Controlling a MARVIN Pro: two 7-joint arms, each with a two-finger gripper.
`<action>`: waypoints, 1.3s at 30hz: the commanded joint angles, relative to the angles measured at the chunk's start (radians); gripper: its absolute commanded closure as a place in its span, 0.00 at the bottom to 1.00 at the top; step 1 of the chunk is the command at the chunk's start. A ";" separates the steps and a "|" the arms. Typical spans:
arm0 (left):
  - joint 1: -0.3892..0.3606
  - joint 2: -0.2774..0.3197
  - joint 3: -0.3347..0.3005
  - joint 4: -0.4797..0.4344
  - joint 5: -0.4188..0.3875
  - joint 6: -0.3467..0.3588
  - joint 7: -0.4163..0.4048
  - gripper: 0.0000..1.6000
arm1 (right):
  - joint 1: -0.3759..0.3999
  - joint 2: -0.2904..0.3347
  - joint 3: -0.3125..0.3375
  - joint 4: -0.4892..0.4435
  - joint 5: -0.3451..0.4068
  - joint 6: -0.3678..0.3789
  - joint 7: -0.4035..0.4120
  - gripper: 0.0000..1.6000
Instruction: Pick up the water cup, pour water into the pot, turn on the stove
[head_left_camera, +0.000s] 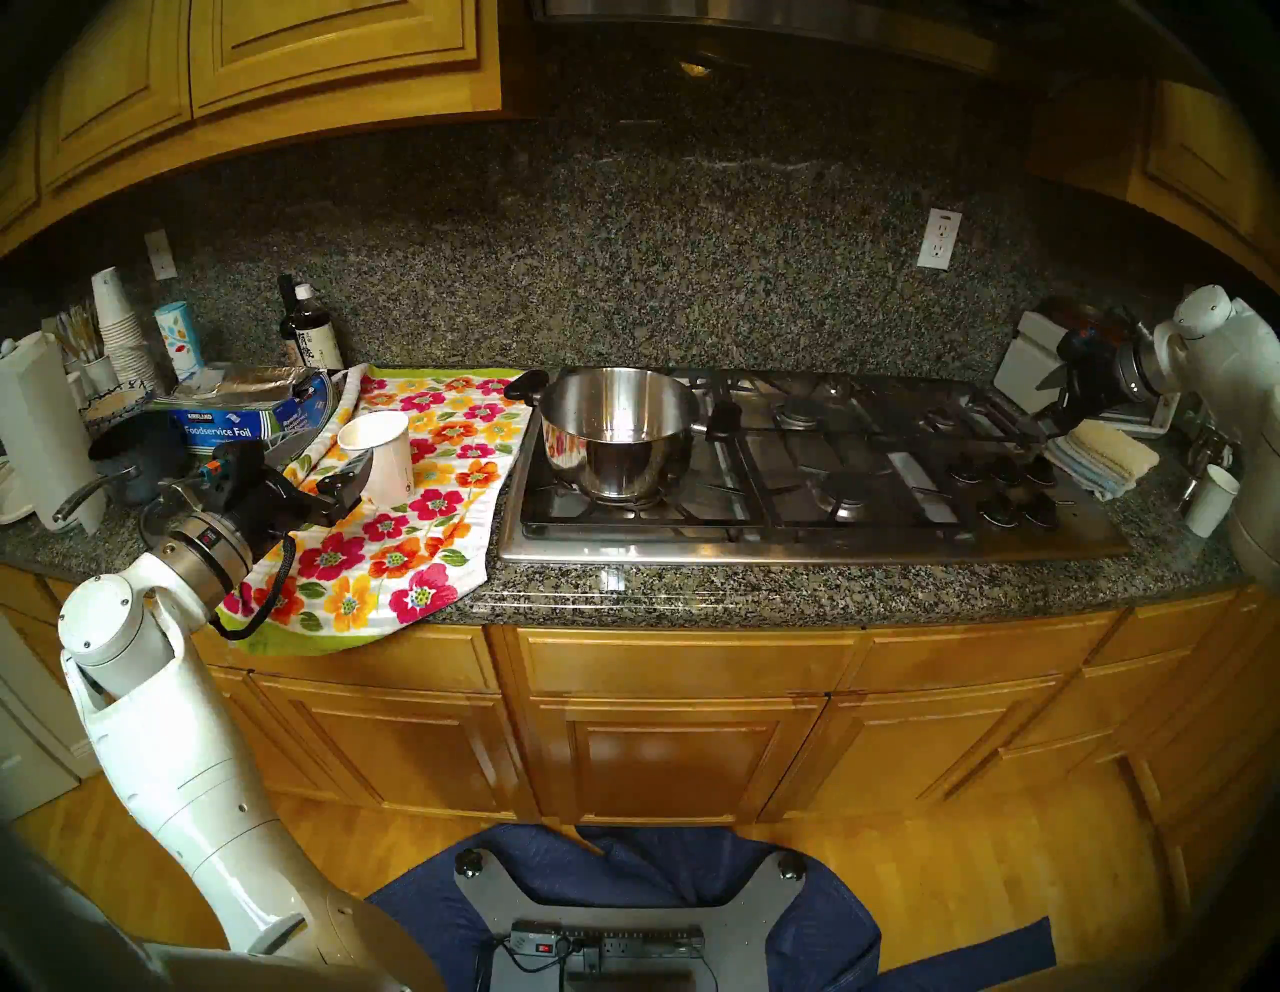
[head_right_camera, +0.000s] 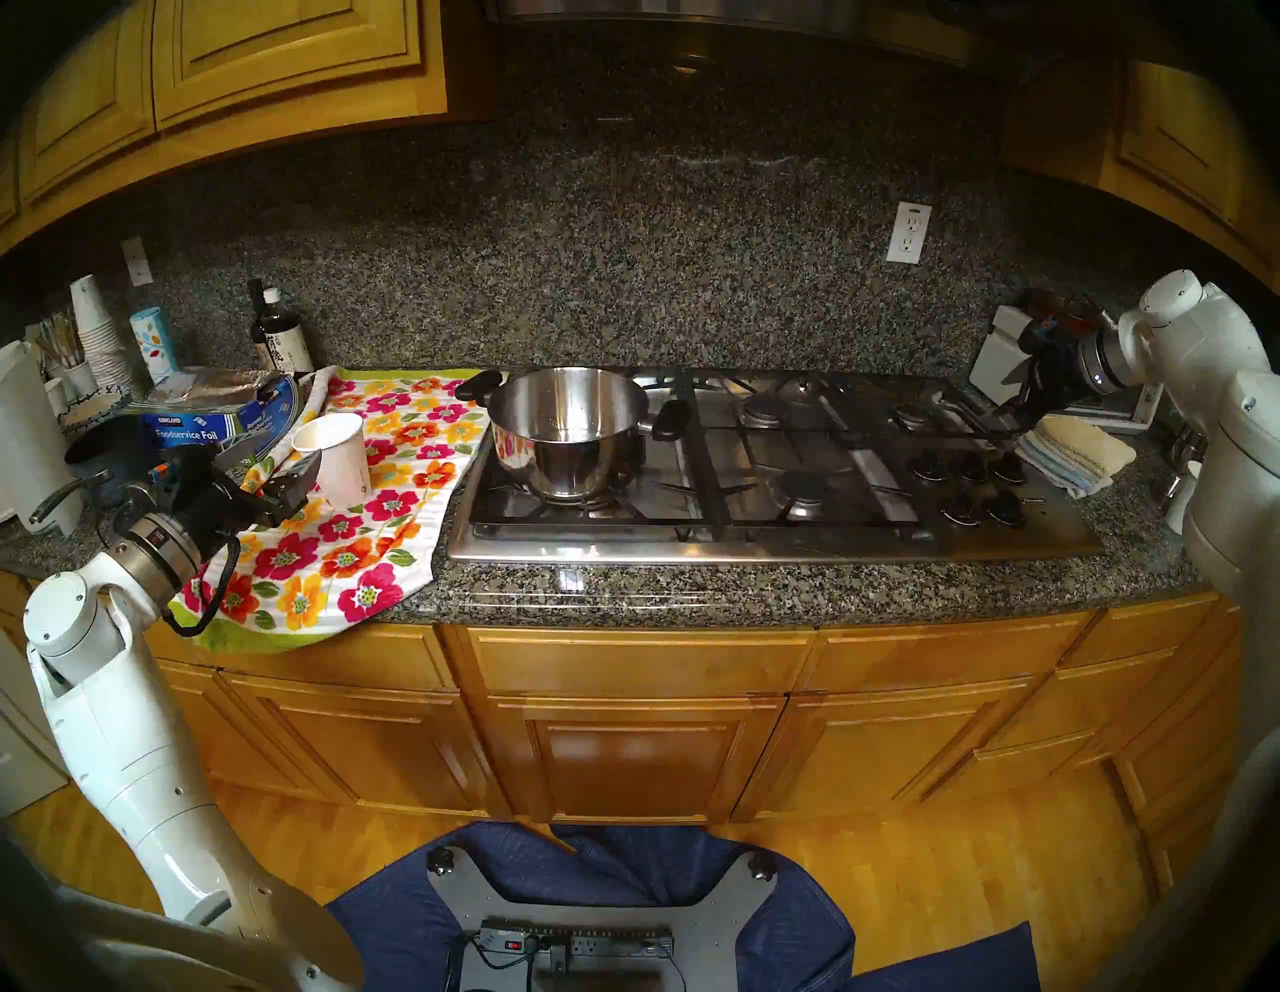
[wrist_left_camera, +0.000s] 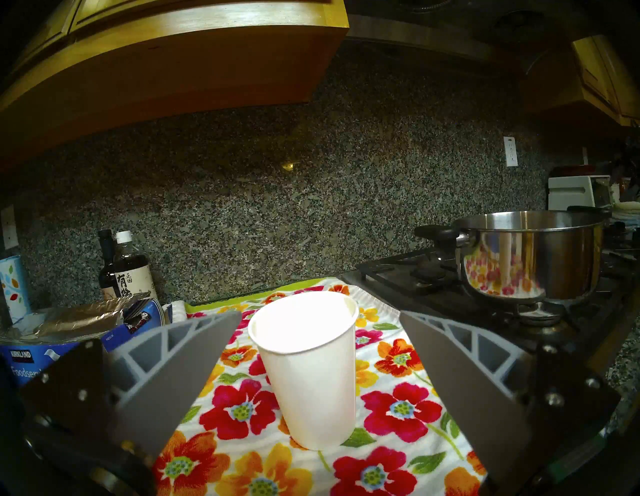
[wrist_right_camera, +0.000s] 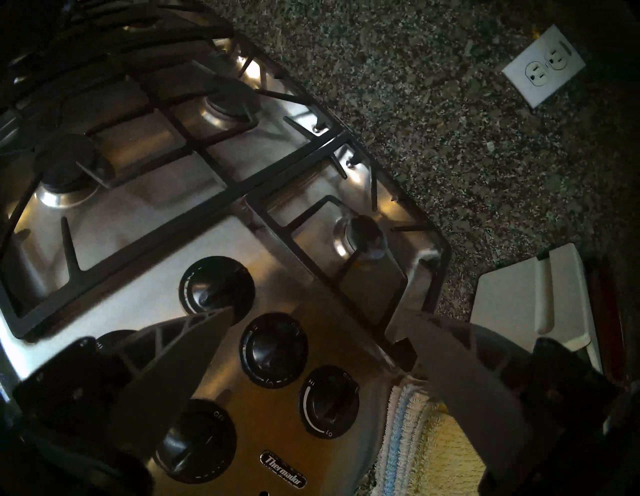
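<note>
The white water cup (head_left_camera: 379, 454) (wrist_left_camera: 308, 367) stands upright on a floral towel (head_left_camera: 415, 526), left of the stove (head_left_camera: 762, 547). My left gripper (head_left_camera: 339, 471) (wrist_left_camera: 320, 313) is open, level with the cup, a finger on either side just short of it, not touching. The shiny pot (head_left_camera: 616, 429) (wrist_left_camera: 530, 256) sits on the stove's front left burner. My right gripper (head_left_camera: 1042, 409) (wrist_right_camera: 313, 318) is open and empty, hovering above the black knobs (head_left_camera: 1004, 485) (wrist_right_camera: 273, 350) at the stove's right end.
A foil box (head_left_camera: 228, 422), dark bottles (head_left_camera: 312, 332), a cup stack (head_left_camera: 118, 325), a leaf-printed tube (head_left_camera: 179, 339) and a blue saucepan (head_left_camera: 131, 471) crowd the left counter. Folded cloths (head_left_camera: 1101, 457), a white toaster oven (head_left_camera: 1032, 360) and another cup (head_left_camera: 1209, 499) sit right of the stove.
</note>
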 joint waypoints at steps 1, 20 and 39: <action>-0.021 0.007 -0.001 -0.026 -0.015 0.000 -0.002 0.00 | 0.030 -0.007 0.013 0.010 0.010 0.003 -0.012 0.00; -0.021 0.007 -0.001 -0.026 -0.015 0.000 -0.001 0.00 | 0.014 -0.024 0.106 0.042 0.105 0.224 -0.011 0.00; -0.021 0.007 0.000 -0.025 -0.014 -0.001 -0.001 0.00 | -0.025 -0.017 0.146 0.051 0.143 0.308 0.059 0.00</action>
